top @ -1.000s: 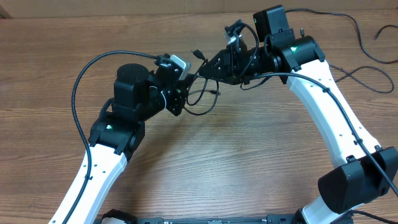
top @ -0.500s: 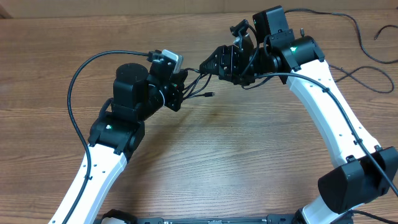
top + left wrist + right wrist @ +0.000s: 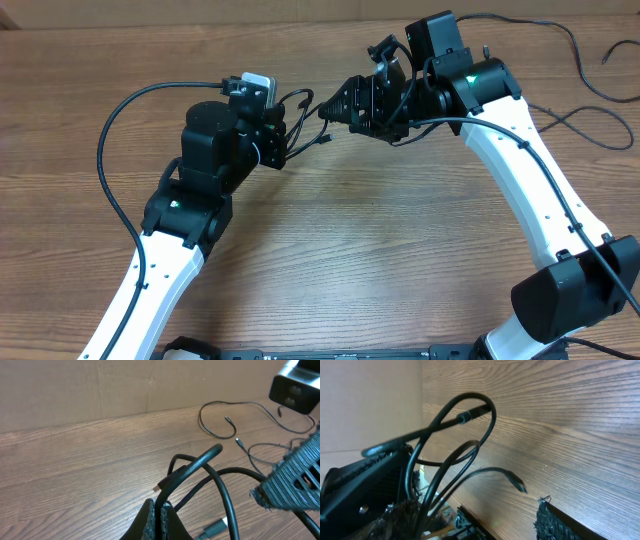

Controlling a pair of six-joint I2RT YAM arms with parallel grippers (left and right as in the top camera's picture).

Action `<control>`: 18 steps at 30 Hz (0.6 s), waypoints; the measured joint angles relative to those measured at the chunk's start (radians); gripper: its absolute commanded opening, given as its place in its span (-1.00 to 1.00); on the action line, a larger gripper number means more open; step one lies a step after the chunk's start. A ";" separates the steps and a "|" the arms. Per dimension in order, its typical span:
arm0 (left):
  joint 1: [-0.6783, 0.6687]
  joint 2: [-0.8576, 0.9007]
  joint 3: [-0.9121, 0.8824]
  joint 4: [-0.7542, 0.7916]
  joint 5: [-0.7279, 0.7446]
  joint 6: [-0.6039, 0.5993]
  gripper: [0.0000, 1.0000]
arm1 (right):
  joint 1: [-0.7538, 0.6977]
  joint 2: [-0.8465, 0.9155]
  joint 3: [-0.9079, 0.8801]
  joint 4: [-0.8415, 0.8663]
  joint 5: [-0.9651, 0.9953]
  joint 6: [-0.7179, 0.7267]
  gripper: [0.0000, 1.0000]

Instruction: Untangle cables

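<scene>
A small tangle of thin black cables (image 3: 303,128) hangs between the two grippers above the table. My left gripper (image 3: 277,133) is shut on one strand of it. In the left wrist view the fingertips (image 3: 155,515) pinch that cable (image 3: 192,467), which rises in a loop with a plug end. My right gripper (image 3: 336,108) stands open just right of the tangle. In the right wrist view the cable loops (image 3: 465,412) run past the left finger (image 3: 395,517), and the right finger (image 3: 557,520) stands well apart from it.
More thin black strands with plug ends lie loose on the wooden table at the far right (image 3: 590,95), also seen beyond the tangle as loose strands (image 3: 225,420). Each arm's thick black wire arcs beside it, the left arm's wire (image 3: 115,140) out to the left.
My right gripper has opened and let go of the cables. My left gripper has drawn back to the upper left with its strand, and the tangle has pulled in closer to it.
</scene>
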 measured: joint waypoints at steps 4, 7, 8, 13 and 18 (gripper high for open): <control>0.001 0.000 0.000 0.000 -0.002 -0.015 -0.91 | 0.003 0.000 0.000 0.000 -0.008 0.000 0.50; 0.001 0.000 0.000 0.001 -0.002 -0.028 -0.91 | 0.003 0.000 0.000 0.001 -0.010 -0.005 0.33; 0.001 0.000 0.000 0.002 -0.001 -0.039 -0.92 | 0.003 0.000 0.000 0.001 -0.010 -0.004 0.29; 0.001 0.000 0.000 0.045 0.037 -0.088 -0.92 | 0.011 0.000 0.000 -0.002 0.003 -0.008 -0.07; 0.001 0.000 0.000 0.079 0.090 -0.125 -0.93 | 0.036 0.000 0.000 -0.017 0.053 -0.010 -0.84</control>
